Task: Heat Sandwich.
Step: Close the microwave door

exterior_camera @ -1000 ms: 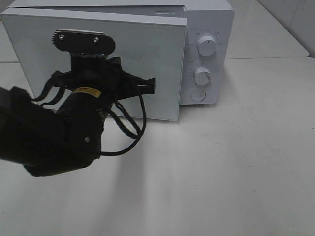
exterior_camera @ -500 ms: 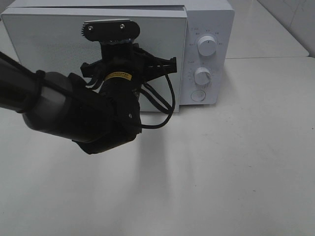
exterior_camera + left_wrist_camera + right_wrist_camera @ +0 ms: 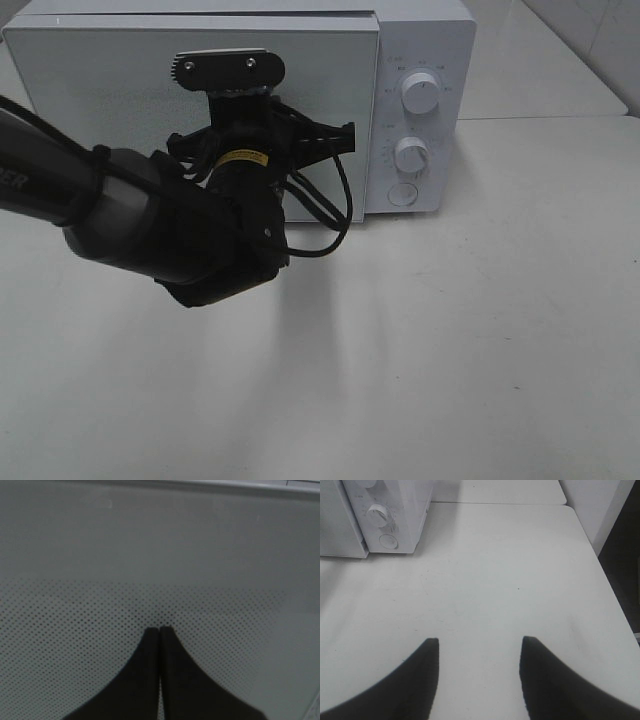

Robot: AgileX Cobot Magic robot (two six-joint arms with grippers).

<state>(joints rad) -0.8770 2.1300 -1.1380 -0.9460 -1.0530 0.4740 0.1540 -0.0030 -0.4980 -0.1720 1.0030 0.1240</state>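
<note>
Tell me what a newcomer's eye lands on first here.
The bulky black left arm fills the left middle of the high view, its shut left gripper aimed close at the door of the white microwave. Right of the door, two white knobs stand one above the other. The right gripper hangs open over the white table.

A white microwave [image 3: 425, 35] stands at the far left of the pale worktop [image 3: 480, 330]. Its door [image 3: 100, 90] looks slightly ajar, standing out from the control panel on its right. Close up, the door's lower glass shows a fine dotted mesh. On the panel an upper knob [image 3: 421, 93] sits above a lower knob [image 3: 411, 156], with a round button [image 3: 402, 194] beneath them. The worktop near and right of the microwave is bare, and a seam crosses it at the far right.
</note>
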